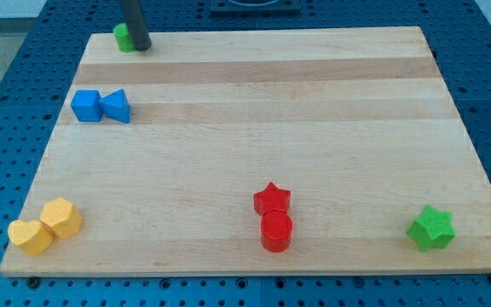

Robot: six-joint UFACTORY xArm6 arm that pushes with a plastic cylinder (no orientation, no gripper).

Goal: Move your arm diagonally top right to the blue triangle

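Tip [141,47] at board's [254,85] top left, touching green block [124,37], shape unclear.
No claw, only a rod. Blue triangle [117,106] below, at left edge, touching blue cube [85,106].

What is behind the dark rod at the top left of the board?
A green block sits behind my tip, on its left. The rod covers the block's right part, so its shape stays unclear.

Lab: blue perforated bench [7,102]

Bright, even overhead light, short soft shadows under the blocks, sharp focus throughout.
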